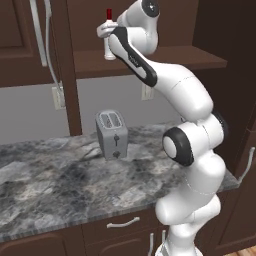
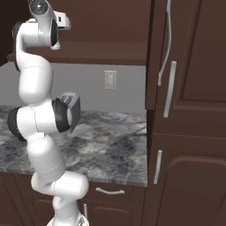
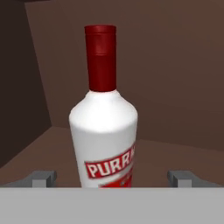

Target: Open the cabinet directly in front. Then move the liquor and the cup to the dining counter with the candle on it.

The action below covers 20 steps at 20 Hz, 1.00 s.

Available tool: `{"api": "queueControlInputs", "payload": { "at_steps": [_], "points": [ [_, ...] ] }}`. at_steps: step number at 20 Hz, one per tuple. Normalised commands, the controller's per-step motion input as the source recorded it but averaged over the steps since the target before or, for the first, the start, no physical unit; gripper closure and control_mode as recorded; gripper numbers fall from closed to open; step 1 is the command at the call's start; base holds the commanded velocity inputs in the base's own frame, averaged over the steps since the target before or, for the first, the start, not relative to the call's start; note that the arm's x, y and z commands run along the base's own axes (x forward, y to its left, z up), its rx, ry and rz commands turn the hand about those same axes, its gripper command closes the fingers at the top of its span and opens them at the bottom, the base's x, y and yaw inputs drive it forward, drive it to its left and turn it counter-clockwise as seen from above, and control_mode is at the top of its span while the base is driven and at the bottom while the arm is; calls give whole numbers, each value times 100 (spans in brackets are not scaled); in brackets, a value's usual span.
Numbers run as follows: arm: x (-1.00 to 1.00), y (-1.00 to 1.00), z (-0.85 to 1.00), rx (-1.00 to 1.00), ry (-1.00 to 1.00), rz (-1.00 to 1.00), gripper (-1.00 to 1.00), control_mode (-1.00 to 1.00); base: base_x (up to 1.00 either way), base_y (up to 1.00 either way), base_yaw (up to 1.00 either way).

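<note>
The cabinet (image 1: 150,57) in front stands open, its dark shelf bare to the room, so the first part of the job looks done. The liquor bottle (image 3: 104,127) is upright on that shelf, toward its left end in the left base view, with the dark back wall behind it and a side wall off to one side. The gripper (image 3: 111,179) is up at the bottle with its jaws spread wide, one fingertip (image 3: 41,178) on each side of the white body at label height, and a clear gap between each tip and the glass. Nothing is gripped yet. I judge this to be the reach for the bottle just ahead of the squeeze; lifting it out and carrying it off is all still to come.

I can't see the cup, the dining counter or the candle from here, so that whole second half of the task appears to be still ahead.

Below the shelf runs a grey-black marbled worktop (image 1: 55,185) on dark brown base cabinets with short silver pulls. A silver toaster (image 1: 111,134) sits toward the back of it, well clear of the front edge. A pale wall socket (image 2: 110,80) is set in the grey wall above. On the right a tall dark brown cabinet front (image 2: 194,110) with long silver bar handles closes off the worktop's end.
</note>
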Motion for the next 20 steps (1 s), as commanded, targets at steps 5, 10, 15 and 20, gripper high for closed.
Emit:
{"api": "queueControlInputs", "payload": {
  "at_steps": [5, 10, 15, 20],
  "points": [
    [18, 6, 0, 0, 0, 0, -100, -100, 0, 0, 0],
    [9, 8, 0, 0, 0, 0, -100, -100, 0, 0, 0],
    [4, 2, 0, 0, 0, 0, -100, -100, 0, 0, 0],
    [1, 0, 0, 0, 0, 0, -100, -100, 0, 0, 0]
  ]
}}
